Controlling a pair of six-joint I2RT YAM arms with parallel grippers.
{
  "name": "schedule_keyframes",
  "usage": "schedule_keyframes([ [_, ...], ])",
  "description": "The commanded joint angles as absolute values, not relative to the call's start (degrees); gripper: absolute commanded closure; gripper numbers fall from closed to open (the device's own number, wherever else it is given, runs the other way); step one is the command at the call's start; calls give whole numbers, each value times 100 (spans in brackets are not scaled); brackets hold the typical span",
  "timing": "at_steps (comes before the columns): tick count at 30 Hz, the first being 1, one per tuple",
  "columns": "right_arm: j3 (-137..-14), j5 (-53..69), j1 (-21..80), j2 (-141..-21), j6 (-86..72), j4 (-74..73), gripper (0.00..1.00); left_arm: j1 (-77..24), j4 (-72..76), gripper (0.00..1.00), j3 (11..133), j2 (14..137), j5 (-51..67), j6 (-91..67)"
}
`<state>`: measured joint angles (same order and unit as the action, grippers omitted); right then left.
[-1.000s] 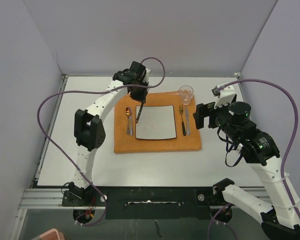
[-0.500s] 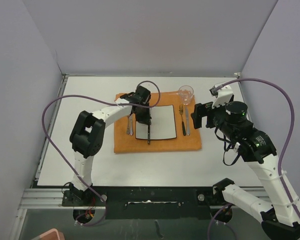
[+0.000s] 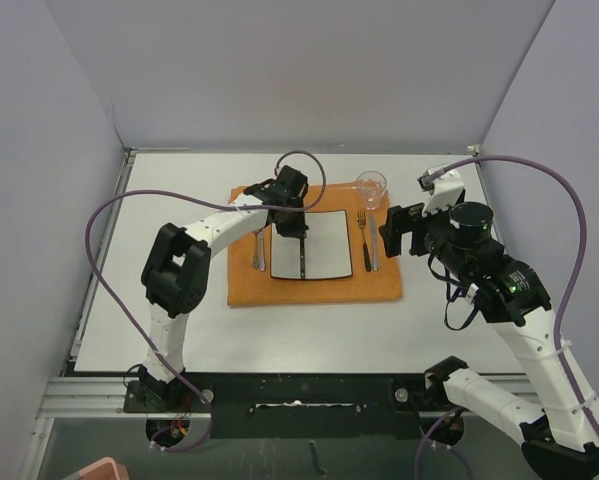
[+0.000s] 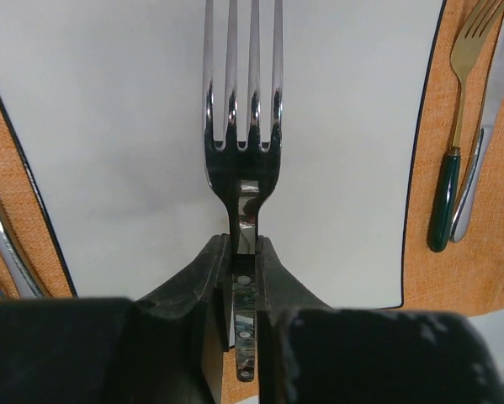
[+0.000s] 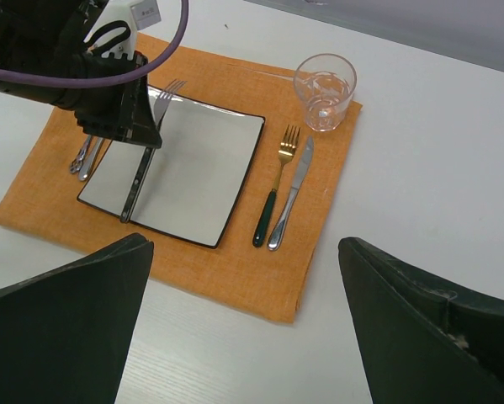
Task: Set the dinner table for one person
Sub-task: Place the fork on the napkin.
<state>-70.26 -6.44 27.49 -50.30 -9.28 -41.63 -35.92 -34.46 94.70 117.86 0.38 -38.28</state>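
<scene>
Dinner table point(image 3: 149, 300) beneath left tool point(image 3: 300, 233)

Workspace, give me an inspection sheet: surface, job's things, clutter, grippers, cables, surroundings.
Surface: white table with an orange mat on it.
Job's things: plate on mat; gold fork and knife right of plate; glass at mat's far right corner; cutlery left of plate, partly hidden.
Clutter: nothing seen.
Grippers: left gripper shut on silver fork, over plate; right gripper open, empty, beside mat's right edge.
Cables: purple cables loop from both arms.
Surroundings: grey walls on three sides.
</scene>
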Motion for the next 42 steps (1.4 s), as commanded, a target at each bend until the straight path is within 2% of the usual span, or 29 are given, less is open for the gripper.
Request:
schedule_keyframes([
  [1,-7141,-624,2803,-5010,-852,-3928,2,-3586,-3515,100,9990,11754,-522,-3570],
  [7,-7193,-639,2795,-5066,-709,-3906,2,-3593,-3648,100,10212,12019,-678,-3430],
  [42,-7380,-439,2803,-5598,-406,-3371,2,-3608,-3599,100,9731,12201,-706,-3670],
])
